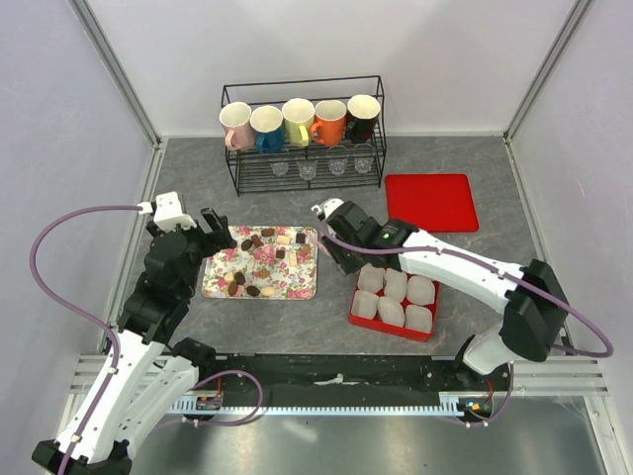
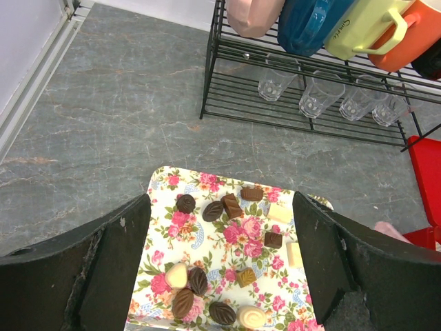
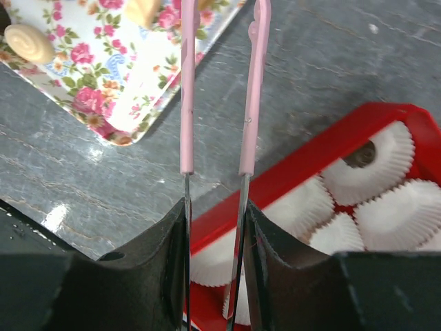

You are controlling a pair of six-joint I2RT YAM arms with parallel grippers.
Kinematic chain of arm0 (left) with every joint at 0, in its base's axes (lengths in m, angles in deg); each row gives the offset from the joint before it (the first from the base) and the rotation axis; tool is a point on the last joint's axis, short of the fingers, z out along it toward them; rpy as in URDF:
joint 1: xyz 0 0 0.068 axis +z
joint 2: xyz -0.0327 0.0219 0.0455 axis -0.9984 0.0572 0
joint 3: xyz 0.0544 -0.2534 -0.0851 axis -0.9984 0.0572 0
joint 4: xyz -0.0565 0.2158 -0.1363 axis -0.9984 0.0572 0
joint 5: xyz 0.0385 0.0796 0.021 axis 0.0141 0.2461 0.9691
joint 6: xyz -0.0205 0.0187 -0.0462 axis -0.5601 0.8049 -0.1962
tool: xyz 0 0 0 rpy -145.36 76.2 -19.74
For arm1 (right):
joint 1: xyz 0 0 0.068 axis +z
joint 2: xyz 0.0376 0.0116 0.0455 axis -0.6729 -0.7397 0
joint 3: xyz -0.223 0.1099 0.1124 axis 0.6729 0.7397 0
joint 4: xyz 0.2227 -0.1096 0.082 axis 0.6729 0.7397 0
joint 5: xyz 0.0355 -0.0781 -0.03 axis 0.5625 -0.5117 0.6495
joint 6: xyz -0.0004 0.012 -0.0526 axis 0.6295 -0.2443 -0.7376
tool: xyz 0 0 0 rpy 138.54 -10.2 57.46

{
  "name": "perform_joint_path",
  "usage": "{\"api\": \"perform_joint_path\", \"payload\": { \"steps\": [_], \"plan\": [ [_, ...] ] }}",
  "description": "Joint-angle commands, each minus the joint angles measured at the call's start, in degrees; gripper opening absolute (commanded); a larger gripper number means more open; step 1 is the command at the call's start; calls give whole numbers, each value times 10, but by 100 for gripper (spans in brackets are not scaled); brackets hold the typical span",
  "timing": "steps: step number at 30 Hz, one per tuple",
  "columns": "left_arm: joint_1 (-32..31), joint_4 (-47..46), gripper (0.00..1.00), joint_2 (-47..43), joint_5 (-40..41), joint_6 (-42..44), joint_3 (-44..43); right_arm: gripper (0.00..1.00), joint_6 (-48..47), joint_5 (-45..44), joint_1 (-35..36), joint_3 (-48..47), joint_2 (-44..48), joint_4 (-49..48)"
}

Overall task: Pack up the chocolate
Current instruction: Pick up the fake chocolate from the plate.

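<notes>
Several chocolates point(image 1: 259, 267), dark brown, tan and cream, lie loose on a flowered tray point(image 1: 309, 287). My left gripper point(image 1: 220, 236) hovers open over the tray's left end. In the left wrist view its fingers point(image 2: 110, 262) stand wide on either side of the chocolates point(image 2: 212, 210). My right gripper point(image 1: 336, 237) is shut on pink-tipped metal tongs point(image 3: 255, 103), just right of the tray. The tong tips reach past the tray corner point(image 3: 117, 89), out of the wrist view. A cream swirl chocolate point(image 3: 27, 43) lies near that corner.
A red box point(image 1: 358, 319) of white paper cups point(image 1: 396, 287) sits under my right arm; something dark shows in one cup point(image 3: 362, 153). A red lid point(image 1: 431, 201) lies at back right. A black wire rack point(image 1: 302, 173) with mugs and glasses stands behind.
</notes>
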Motion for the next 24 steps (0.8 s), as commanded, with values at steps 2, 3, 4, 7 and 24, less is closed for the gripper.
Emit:
{"api": "perform_joint_path", "payload": {
  "steps": [2,3,4,7,24],
  "plan": [
    [3,-9,90,0,-5,14,4,40,22,-5,36,-29,-35,-55],
    [2,-10,90,0,-5,14,4,40,28,-4,40,-29,-40,-60],
    [3,-10,90,0,-7,14,4,40,33,-4,45,-30,-46,-64],
    [3,-11,90,-1,-8,13,4,40,37,1,59,-37,-67,-67],
    [2,-10,90,-3,-9,13,4,41,62,-19,87,-67,-153,-69]
  ]
}}
